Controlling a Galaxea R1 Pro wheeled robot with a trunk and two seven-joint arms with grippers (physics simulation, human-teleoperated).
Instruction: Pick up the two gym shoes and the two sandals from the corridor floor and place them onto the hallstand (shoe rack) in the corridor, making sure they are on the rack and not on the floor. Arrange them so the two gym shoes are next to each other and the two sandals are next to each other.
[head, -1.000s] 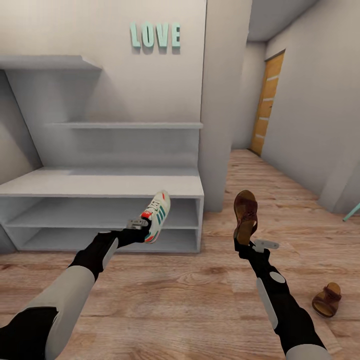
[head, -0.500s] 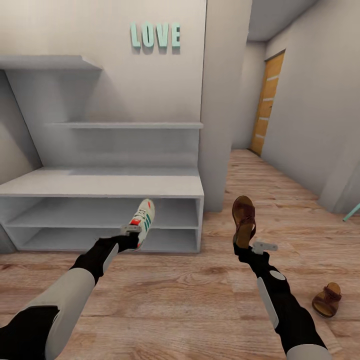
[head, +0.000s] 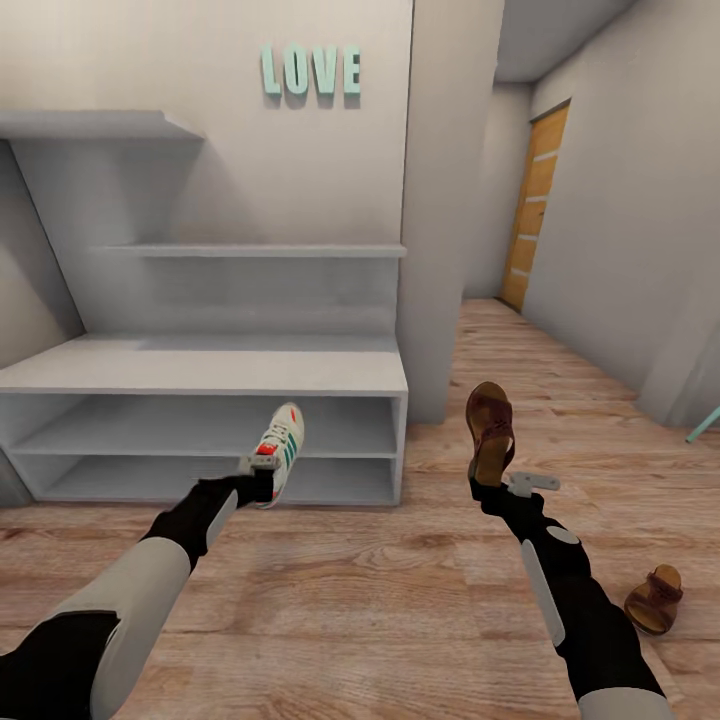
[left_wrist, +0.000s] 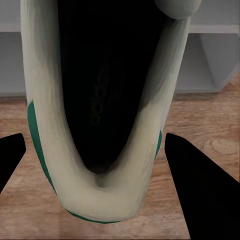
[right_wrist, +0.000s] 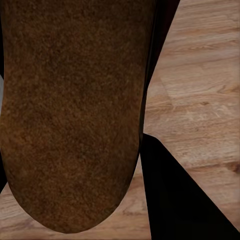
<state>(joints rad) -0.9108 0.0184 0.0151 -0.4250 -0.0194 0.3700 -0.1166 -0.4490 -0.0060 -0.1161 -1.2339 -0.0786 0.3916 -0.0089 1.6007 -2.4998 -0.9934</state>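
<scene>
Wood-plank corridor floor (head: 360, 590) runs up to the pale hallstand (head: 200, 370), whose two open shelves face the robot. Left gripper (head: 262, 484) pinches a gym shoe (head: 280, 448) by its heel, toe raised before the shelves; right gripper (head: 490, 480) grips a sandal (head: 491, 428) upright, while another sandal (head: 655, 598) lies on the floor beside the right arm

A cream gym shoe (head: 279, 452) and a brown sandal (head: 491, 428) are held toe-up above the floor; another sandal (head: 654, 598) lies on the planks.
</scene>
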